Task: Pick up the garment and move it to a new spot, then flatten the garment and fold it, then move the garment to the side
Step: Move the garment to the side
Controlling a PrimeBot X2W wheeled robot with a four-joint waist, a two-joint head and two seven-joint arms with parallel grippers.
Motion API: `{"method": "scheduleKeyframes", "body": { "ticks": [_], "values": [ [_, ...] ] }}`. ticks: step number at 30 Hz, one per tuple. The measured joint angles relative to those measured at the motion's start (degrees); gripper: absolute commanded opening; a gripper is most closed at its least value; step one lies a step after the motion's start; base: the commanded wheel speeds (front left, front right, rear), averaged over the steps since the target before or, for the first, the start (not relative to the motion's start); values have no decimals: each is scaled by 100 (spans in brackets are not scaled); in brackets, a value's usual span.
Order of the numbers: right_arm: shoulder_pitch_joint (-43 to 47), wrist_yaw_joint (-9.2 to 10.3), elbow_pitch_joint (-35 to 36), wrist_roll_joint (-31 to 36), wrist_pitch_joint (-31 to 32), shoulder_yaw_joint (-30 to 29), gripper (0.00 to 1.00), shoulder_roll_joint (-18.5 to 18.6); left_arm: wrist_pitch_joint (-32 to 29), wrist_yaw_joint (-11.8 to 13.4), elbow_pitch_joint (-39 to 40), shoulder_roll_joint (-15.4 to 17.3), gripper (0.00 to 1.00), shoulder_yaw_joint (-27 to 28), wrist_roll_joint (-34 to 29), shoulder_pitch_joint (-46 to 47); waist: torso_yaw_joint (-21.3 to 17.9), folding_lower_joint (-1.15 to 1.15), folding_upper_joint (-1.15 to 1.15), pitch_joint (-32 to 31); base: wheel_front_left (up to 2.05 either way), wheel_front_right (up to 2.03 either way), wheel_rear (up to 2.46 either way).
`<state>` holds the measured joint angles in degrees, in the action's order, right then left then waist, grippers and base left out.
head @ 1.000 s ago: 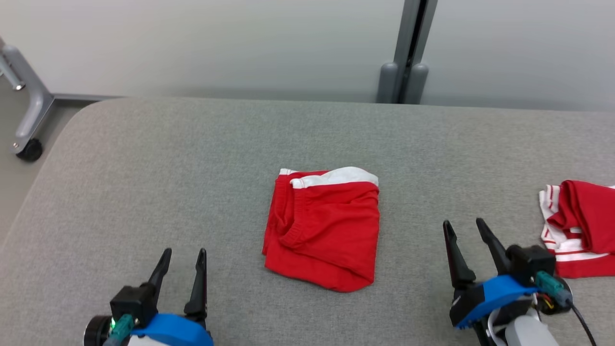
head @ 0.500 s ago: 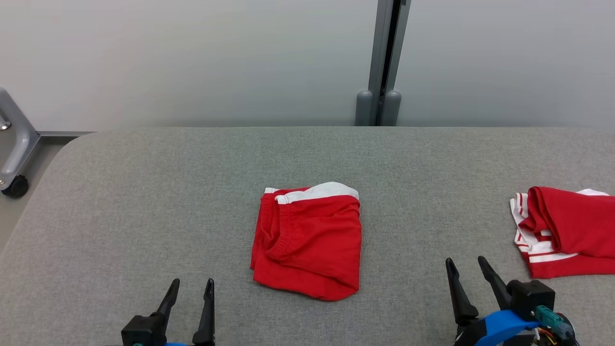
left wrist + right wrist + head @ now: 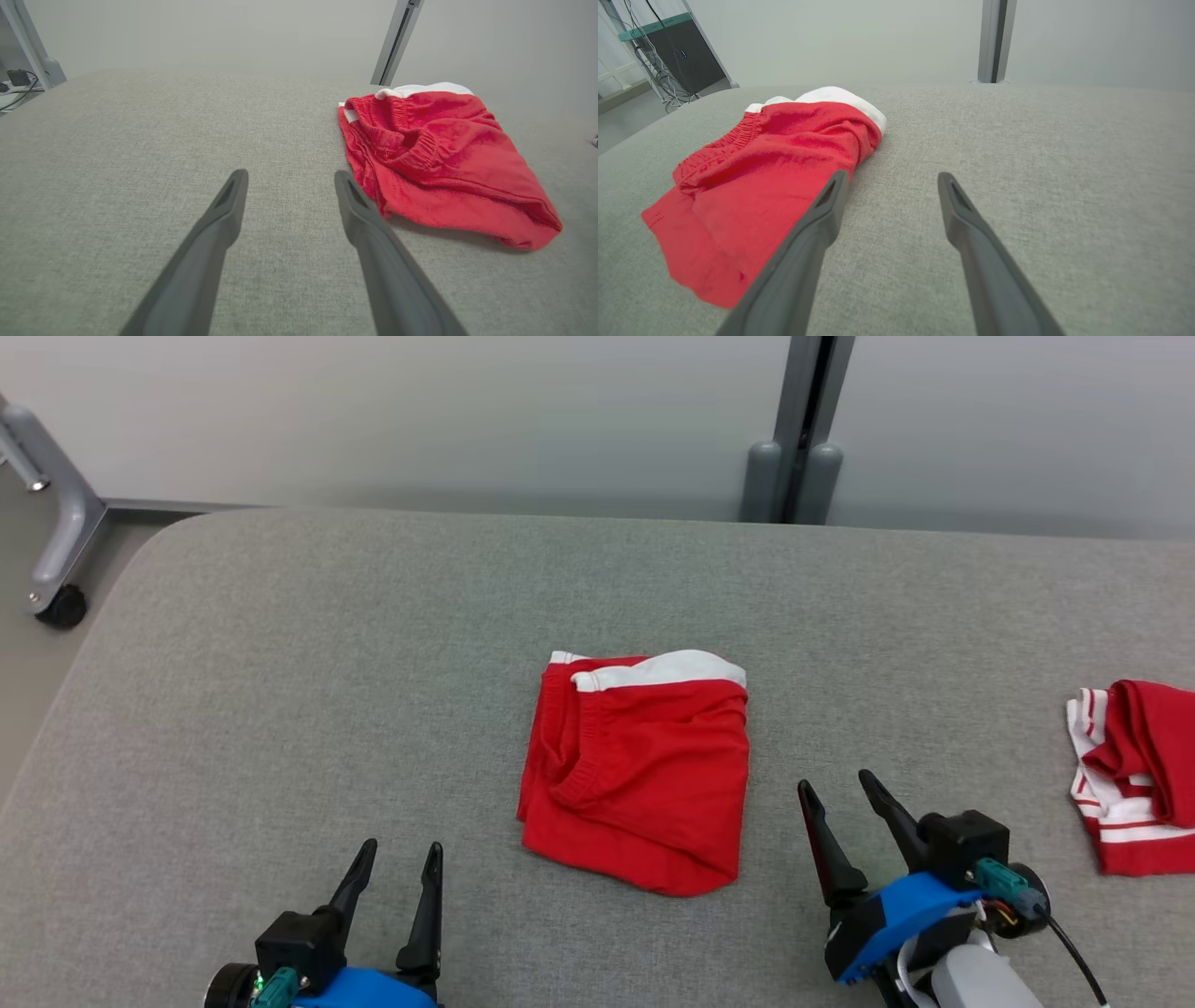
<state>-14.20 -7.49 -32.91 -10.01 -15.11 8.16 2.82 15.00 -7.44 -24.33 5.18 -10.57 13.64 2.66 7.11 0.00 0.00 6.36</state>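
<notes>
Grey woven surface [image 3: 280, 709], squarish folded red garment [image 3: 639, 775] (white band), perhaps terry.

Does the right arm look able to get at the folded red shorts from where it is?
Probably yes. The right gripper sits open just beside the red shorts, with bare grey table between them and nothing in the way.

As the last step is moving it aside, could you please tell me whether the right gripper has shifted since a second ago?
Yes. The right gripper, open, has closed in leftward on the folded red shorts, away from the striped garment.
</notes>
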Motion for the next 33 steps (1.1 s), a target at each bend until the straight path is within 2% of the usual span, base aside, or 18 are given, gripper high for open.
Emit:
{"method": "scheduleKeyframes", "body": {
  "ticks": [5,11,12,13,14,15,19,23,27,33],
  "values": [
    [-597,0,-503,-49,0,294,100,-1,0,0,-31,92,100,-190,160,130,255,0,0,247,0,0,0],
    [-1252,0,-1362,-54,10,367,100,-5,0,0,-58,181,100,-443,297,349,563,0,0,511,0,0,0],
    [-1322,0,-1534,-30,44,353,86,-4,0,0,-62,191,100,-472,309,374,610,1,0,544,0,0,0],
    [-1378,0,-1690,-30,82,355,45,-4,0,0,-67,200,100,-494,324,388,652,1,0,573,0,0,0],
    [-1419,0,-1817,-45,94,405,33,-4,0,0,-70,207,100,-506,349,401,687,1,0,601,0,0,0],
    [-1458,0,-1892,-89,88,443,0,-3,0,0,-78,214,100,-510,354,415,715,1,0,622,0,0,0],
    [-1563,-1,-2065,-222,34,597,0,-2,0,0,-90,233,100,-467,397,439,706,1,0,620,0,0,0],
    [-1540,-3,-2037,-311,15,638,0,-24,0,0,-57,256,100,-393,387,409,499,1,0,558,0,0,0],
    [-1373,-2,-1772,-277,14,528,0,-13,0,0,37,260,100,-344,337,343,114,1,0,520,0,0,0],
    [-1039,-2,-1497,-226,13,471,0,-9,0,0,224,231,100,-456,275,352,-725,1,0,523,0,0,0]
  ]
}}
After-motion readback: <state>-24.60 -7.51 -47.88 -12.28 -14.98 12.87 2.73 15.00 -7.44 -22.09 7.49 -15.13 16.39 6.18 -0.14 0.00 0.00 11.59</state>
